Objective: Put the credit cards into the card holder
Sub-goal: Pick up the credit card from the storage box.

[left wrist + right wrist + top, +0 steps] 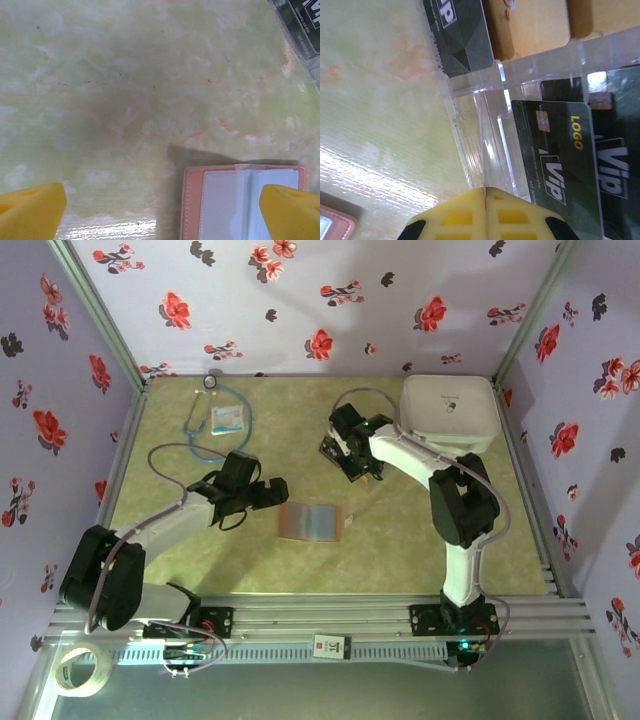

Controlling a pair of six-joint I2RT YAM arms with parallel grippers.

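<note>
The card holder [310,521] lies open and flat mid-table, reddish-brown rim with greyish slots; its back part shows in the left wrist view [240,200] and a corner in the right wrist view [335,225]. My left gripper [275,492] [162,210] hovers open just left of it, holding nothing. Several credit cards stand in a clear plastic rack [480,110]: black VIP cards [555,155] [462,35] and tan ones [530,25]. My right gripper [352,465] [484,192] is at the rack, shut on a thin card [484,150] seen edge-on.
A big white case [450,408] sits at the back right. A stethoscope [215,430] and a white-blue packet [228,420] lie at the back left. A tape roll [80,670] rests outside the front rail. Floral walls close in three sides.
</note>
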